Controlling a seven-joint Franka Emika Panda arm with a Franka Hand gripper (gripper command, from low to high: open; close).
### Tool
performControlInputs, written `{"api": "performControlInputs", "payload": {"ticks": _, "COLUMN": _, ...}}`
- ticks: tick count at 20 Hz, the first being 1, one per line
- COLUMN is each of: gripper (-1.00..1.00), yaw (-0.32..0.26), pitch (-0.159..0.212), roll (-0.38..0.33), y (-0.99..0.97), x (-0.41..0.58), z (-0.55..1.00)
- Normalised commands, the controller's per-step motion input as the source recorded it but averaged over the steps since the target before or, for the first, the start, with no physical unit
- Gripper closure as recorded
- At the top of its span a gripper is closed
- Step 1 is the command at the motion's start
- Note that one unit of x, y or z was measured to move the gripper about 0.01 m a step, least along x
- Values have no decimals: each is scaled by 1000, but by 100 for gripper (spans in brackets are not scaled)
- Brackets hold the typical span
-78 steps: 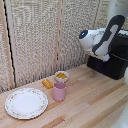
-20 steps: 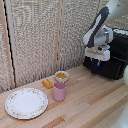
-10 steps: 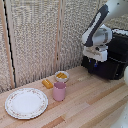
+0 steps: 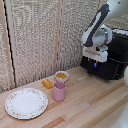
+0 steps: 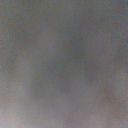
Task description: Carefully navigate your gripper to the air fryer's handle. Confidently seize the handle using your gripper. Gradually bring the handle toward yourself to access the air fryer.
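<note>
White boxy hand [image 4: 95, 61] is at the large black air fryer's [image 4: 116, 59] front, right of frame, presumably gripping the hidden handle. Finger state cannot be told; the wrist view is blurred grey.

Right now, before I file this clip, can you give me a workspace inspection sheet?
Surface: light wooden table, planks visible.
Job's things: black air fryer at the exterior view's right; its handle is hidden behind the hand.
Clutter: floral plate; pink cup; a bowl holding something yellow behind it; small orange item beside them.
Hand: hand at the fryer's front; presumably on the handle, but whether it is open or shut cannot be told. Wrist view is a grey blur.
Cables: nothing seen.
Surroundings: woven screen panels behind the table.
</note>
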Motion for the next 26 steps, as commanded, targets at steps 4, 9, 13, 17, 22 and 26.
{"api": "performControlInputs", "payload": {"ticks": 4, "gripper": 100, "yaw": -27, "pitch": -123, "roll": 0, "y": 939, "x": -178, "z": -36}}
{"api": "performControlInputs", "payload": {"ticks": 9, "gripper": 100, "yaw": -71, "pitch": -153, "roll": 0, "y": 926, "x": -15, "z": -46}}
{"api": "performControlInputs", "payload": {"ticks": 13, "gripper": 100, "yaw": -65, "pitch": -165, "roll": 0, "y": 927, "x": 8, "z": -4}}
{"api": "performControlInputs", "payload": {"ticks": 17, "gripper": 100, "yaw": -84, "pitch": -91, "roll": -3, "y": 916, "x": 164, "z": -49}}
{"api": "performControlInputs", "payload": {"ticks": 22, "gripper": 100, "yaw": -74, "pitch": -21, "roll": -10, "y": 922, "x": 281, "z": -125}}
{"api": "performControlInputs", "payload": {"ticks": 26, "gripper": 100, "yaw": -69, "pitch": 0, "roll": -1, "y": 924, "x": 304, "z": -84}}
